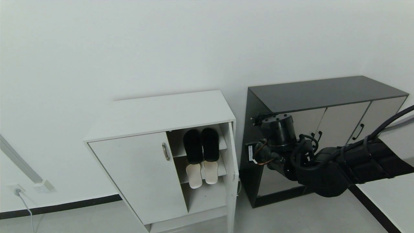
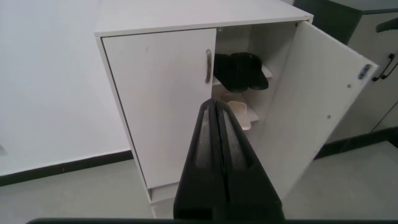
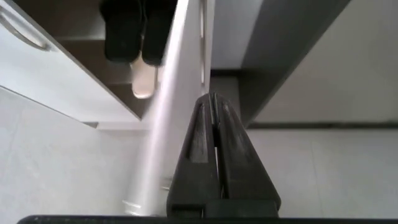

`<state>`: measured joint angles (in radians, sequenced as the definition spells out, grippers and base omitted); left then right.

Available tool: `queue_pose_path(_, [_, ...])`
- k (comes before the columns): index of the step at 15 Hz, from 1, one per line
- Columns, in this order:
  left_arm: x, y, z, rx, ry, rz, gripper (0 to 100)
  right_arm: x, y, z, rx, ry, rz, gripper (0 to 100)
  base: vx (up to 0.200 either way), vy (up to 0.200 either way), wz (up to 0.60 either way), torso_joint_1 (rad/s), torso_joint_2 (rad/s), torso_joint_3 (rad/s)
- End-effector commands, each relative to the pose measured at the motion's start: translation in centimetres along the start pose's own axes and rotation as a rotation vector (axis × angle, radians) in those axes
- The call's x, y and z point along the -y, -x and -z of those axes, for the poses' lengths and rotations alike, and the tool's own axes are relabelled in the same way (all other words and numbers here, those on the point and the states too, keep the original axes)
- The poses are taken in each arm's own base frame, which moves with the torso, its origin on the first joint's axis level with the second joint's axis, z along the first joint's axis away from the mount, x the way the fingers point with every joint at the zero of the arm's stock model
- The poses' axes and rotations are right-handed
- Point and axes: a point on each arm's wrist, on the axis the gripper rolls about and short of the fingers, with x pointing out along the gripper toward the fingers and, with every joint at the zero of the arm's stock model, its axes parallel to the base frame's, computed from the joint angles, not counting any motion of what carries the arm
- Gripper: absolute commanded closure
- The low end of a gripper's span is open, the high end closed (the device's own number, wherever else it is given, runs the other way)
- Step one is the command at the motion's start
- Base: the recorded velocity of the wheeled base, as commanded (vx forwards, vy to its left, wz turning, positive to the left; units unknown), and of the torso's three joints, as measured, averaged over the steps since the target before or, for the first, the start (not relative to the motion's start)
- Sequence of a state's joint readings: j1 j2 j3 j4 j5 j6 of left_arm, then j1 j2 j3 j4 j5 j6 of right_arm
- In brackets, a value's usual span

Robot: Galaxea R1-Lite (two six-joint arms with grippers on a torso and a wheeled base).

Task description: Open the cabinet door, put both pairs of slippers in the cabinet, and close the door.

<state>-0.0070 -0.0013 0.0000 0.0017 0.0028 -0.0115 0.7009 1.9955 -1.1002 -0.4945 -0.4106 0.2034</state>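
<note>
With black slippers [image 1: 201, 144] and white slippers [image 1: 202, 173] already shelved, the open cabinet door [image 1: 231, 168] stands edge-on just left of the clenched right gripper [image 3: 214, 98], which is nearer it than the clenched left gripper [image 2: 213, 102].

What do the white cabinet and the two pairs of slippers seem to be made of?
White cabinet: probably laminated board, matte; flat panels, square edges. Black slippers: perhaps fabric, dull and soft-looking. White slippers: perhaps foam or plastic; smooth, even surface.

Cabinet [image 1: 155, 113] foot past the head view's lower edge; white slippers [image 1: 194, 176] partly behind black slippers [image 1: 193, 145].
</note>
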Motion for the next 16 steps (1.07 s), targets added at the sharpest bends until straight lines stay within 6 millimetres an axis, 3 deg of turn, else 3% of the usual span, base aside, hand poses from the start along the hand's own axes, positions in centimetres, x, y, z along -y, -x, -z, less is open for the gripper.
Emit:
queue_pose_path(1, [0.0,0.0,0.0,-0.001,0.001,0.000,100,0.1,1.1,-0.3,0.018,0.011,-0.014,100,0.000,0.000,0.00,0.000,0.00,0.000])
queue_pose_path(11, [0.0,0.0,0.0,-0.001,0.001,0.000,100,-0.3,1.2,0.2,0.019,0.015,-0.032,100,0.000,0.000,0.00,0.000,0.00,0.000])
queue_pose_path(16, [0.0,0.0,0.0,-0.001,0.001,-0.001,100,-0.6,1.2,0.8,0.006,0.025,-0.039,100,0.000,0.000,0.60,0.003,0.00,0.004])
